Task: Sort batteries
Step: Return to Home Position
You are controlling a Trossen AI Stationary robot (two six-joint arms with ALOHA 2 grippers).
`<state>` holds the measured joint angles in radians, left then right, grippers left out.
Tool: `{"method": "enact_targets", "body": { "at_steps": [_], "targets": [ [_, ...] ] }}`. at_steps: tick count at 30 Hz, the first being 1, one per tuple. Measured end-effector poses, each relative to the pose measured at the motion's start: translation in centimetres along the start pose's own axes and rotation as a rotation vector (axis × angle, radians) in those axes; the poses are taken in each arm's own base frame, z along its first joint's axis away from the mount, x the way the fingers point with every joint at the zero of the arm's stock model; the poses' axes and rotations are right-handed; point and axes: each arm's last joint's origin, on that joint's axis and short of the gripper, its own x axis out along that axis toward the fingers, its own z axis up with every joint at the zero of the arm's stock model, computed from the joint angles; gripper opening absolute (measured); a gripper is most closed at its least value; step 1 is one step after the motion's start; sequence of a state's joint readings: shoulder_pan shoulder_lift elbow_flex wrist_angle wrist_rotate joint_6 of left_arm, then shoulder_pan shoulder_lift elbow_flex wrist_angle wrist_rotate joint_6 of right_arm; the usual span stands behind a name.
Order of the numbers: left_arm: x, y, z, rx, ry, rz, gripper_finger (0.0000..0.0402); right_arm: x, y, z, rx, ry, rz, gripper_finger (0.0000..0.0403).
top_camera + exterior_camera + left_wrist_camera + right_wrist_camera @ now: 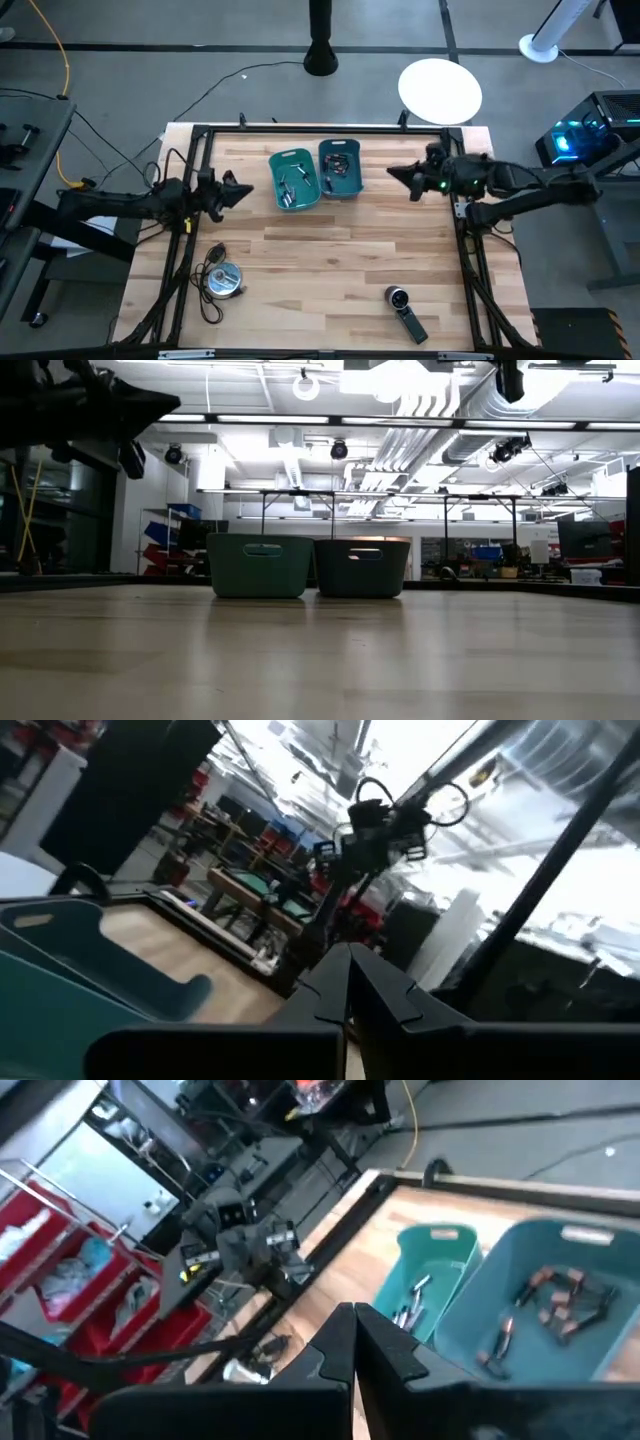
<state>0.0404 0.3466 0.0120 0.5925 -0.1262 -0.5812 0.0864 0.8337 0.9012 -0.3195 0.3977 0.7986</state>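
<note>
Two teal bins stand side by side at the table's far middle. The lighter left bin point(295, 181) holds silvery batteries point(412, 1298). The darker right bin point(340, 168) holds dark, copper-tipped batteries point(553, 1298). My left gripper point(247, 190) hovers left of the left bin, shut and empty, its tips pointing toward the bin. My right gripper point(392, 174) hovers right of the right bin, also shut and empty, its tips point(352, 1318) pointing toward the bins. In the low view both bins point(260, 566) point(362, 567) rest flat on the wood.
A round silver disc with a black cable point(222, 280) lies near the front left. A black gadget with a round lens point(405, 311) lies near the front right. A black frame point(330, 130) runs along the table's edges. Bare wood fills the table's middle.
</note>
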Motion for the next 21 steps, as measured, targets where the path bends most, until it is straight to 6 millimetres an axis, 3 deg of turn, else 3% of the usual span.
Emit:
{"method": "enact_targets", "body": {
  "at_steps": [6, 12, 17, 21],
  "targets": [
    [-0.1, 0.1, 0.2, 0.054, -0.014, 0.012, 0.0000, 1.4, 1.5, -3.7, 0.019, 0.108, -0.052, 0.0000],
    [-0.4, 0.3, 0.7, 0.029, -0.015, -0.040, 0.0000, 0.1, 2.3, -5.9, 0.024, 0.149, -0.087, 0.0000],
    [-0.5, 0.7, 0.9, -0.028, -0.017, -0.013, 0.0000, -1.2, 2.0, -7.0, -0.049, 0.128, -0.157, 0.0000],
    [-0.5, 0.8, 0.8, -0.077, -0.010, 0.002, 0.0000, 0.4, 0.6, -8.6, -0.038, 0.073, -0.062, 0.0000]
  ]
}}
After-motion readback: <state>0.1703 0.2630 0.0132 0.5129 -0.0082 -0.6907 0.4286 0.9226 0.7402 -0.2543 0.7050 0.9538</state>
